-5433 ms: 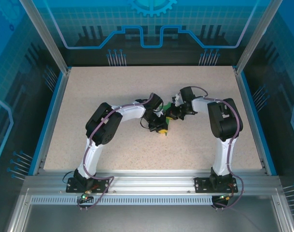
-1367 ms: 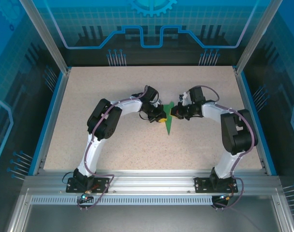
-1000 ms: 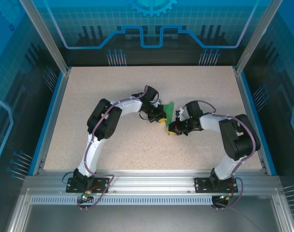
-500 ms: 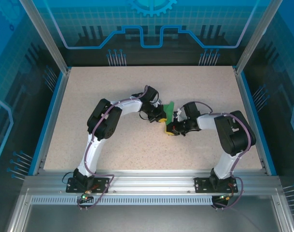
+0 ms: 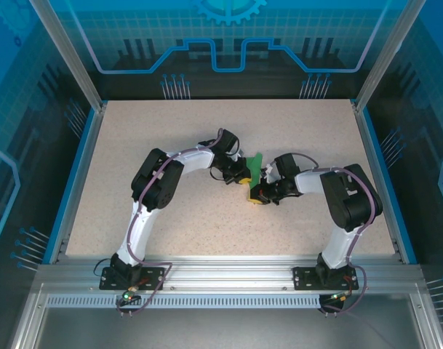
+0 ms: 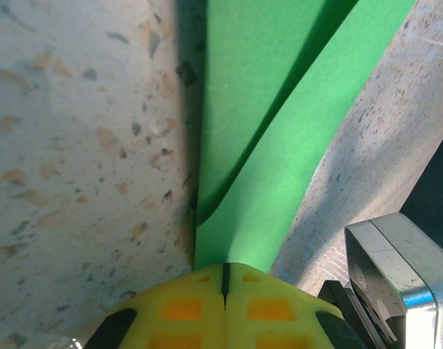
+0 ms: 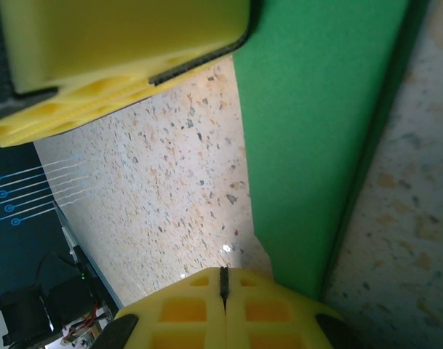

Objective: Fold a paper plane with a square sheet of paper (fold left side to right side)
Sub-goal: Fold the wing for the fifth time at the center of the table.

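Observation:
The square sheet of paper (image 5: 254,164) is green and folded to a narrow wedge, lying at the middle of the table between both arms. My left gripper (image 5: 241,179) is shut, its yellow tips down at the wedge's left edge. In the left wrist view the paper (image 6: 279,145) runs up from under the shut left gripper (image 6: 225,275), one flap slightly lifted. My right gripper (image 5: 254,196) is shut at the wedge's near end. In the right wrist view the paper (image 7: 316,145) passes beneath the right side of the shut right gripper (image 7: 223,280), and the left gripper's yellow fingers (image 7: 119,43) sit at top left.
The speckled table (image 5: 170,131) has raised blue rails on its left and right sides (image 5: 76,182) and an aluminium frame at the near edge (image 5: 228,280). A metal part of the right arm (image 6: 403,269) sits close beside the left gripper.
The right gripper came down from beside the paper's far part to its near end, covering the tip. In the last half second only its elbow shifted slightly. The left arm stayed put.

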Controlling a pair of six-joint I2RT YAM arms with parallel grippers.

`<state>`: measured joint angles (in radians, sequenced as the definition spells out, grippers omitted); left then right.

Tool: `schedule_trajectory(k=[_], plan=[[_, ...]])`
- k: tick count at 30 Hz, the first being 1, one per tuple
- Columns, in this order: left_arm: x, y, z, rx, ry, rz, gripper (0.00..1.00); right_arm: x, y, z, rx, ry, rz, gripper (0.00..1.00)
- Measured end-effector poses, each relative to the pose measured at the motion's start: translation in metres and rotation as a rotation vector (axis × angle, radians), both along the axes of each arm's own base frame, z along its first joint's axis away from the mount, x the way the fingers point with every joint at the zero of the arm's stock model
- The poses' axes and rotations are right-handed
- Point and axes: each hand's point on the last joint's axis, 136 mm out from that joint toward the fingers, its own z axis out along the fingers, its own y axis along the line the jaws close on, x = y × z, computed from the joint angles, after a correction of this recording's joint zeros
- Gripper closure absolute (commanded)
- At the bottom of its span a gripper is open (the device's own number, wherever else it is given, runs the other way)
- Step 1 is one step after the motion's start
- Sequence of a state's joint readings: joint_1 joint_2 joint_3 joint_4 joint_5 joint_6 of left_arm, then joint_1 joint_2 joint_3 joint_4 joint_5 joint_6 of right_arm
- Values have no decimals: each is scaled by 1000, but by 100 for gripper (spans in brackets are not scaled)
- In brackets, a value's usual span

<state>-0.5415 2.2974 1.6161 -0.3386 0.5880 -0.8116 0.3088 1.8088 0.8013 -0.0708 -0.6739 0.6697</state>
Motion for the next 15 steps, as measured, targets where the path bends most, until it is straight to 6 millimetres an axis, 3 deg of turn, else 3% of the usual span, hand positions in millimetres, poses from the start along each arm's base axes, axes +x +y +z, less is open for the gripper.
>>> schedule_trajectory(k=[10,15], plan=[[4,4,4,26,-34,-15,88,-1,-1,-3,-19,6,12,98],[19,4,22,29,-96,-21,86,-1,-2,-4,-18,7,12,98]])
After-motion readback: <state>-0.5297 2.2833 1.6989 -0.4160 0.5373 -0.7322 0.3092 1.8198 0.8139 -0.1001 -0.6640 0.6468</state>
